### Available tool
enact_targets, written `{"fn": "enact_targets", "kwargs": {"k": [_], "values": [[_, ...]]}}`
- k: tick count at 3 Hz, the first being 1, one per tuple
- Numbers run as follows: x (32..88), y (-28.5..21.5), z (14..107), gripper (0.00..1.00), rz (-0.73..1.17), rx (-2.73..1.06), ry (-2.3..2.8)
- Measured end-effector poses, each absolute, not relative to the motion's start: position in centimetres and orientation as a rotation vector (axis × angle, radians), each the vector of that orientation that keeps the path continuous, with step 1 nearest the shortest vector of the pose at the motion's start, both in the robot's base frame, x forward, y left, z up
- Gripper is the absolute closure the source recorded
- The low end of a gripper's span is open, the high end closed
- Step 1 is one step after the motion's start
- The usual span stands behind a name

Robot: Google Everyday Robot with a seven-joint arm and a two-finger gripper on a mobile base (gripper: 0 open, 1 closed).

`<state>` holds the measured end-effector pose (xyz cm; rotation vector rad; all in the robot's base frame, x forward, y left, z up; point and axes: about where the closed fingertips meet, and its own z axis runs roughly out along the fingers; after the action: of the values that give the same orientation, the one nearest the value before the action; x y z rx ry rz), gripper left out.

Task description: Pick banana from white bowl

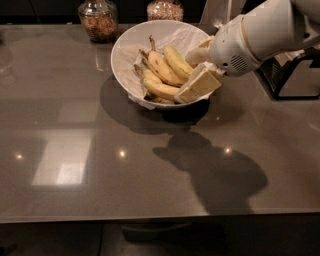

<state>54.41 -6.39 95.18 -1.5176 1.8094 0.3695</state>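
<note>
The white bowl point(127, 47), lined with crinkled white paper, stands at the back middle of the table. It holds a bunch of yellow bananas point(161, 70) with their stems pointing to the back left. My gripper point(194, 70) reaches in over the bowl's right rim from the right. Its two cream fingers stand apart: the flat lower finger point(198, 85) lies by the end of the front banana, and the upper finger point(199, 54) is by the rightmost banana. It holds nothing.
Two glass jars with brown contents stand behind the bowl, one at the back left point(99, 19) and one at the back middle point(165, 9). A black stand point(290, 75) is at the right edge. The grey table point(100, 165) is glossy, with light reflections.
</note>
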Motion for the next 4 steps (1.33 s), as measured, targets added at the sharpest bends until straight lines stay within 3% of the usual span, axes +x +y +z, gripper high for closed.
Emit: {"fn": "enact_targets", "kwargs": {"k": [3,4], "values": [[55.6,-4.8,91.4,0.36,0.460,-1.571,1.848],[55.4,-4.4,90.7,0.46,0.485,-1.581,1.858]]}}
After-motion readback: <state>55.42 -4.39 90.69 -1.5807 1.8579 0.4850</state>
